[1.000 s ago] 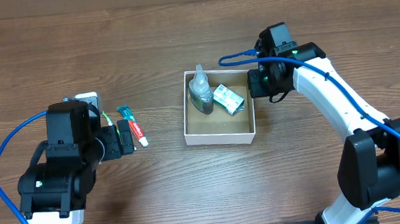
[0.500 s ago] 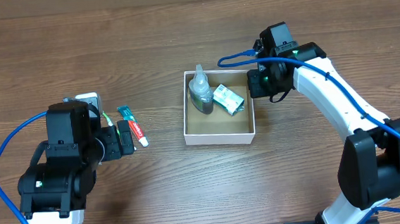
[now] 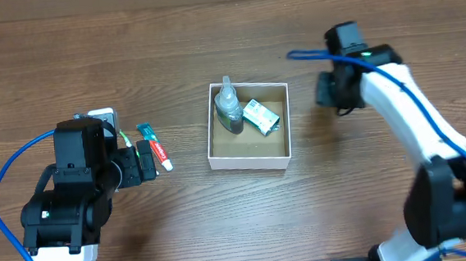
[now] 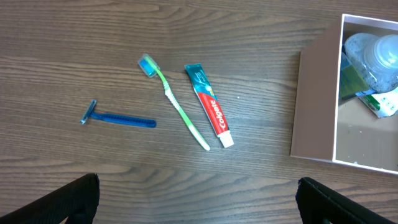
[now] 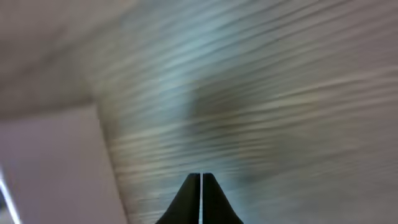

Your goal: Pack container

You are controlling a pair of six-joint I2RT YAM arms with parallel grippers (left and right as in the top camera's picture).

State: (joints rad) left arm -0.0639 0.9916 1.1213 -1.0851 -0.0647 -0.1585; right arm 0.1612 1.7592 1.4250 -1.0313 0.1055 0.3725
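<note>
The container [image 3: 250, 156], a small white box with a brown inside, sits mid-table and holds a clear bottle [image 3: 229, 108] and a green-white packet [image 3: 262, 116]. It also shows in the left wrist view [image 4: 314, 106] and as a blurred wall in the right wrist view [image 5: 50, 168]. A toothpaste tube [image 4: 210, 107], a green toothbrush [image 4: 177, 102] and a blue razor [image 4: 118, 118] lie on the table left of it. My left gripper [image 4: 199, 205] is wide open and empty, short of these items. My right gripper [image 5: 201, 180] is shut and empty, to the right of the container, apart from it.
The wooden table carries nothing else loose. In the overhead view the toothpaste [image 3: 155, 146] lies beside my left gripper [image 3: 146, 159]. My right arm [image 3: 395, 103] reaches in from the right, its blue cable looping above it.
The container has slid a little to the left. My right gripper has pulled away to the right from its right wall. The left arm has not moved.
</note>
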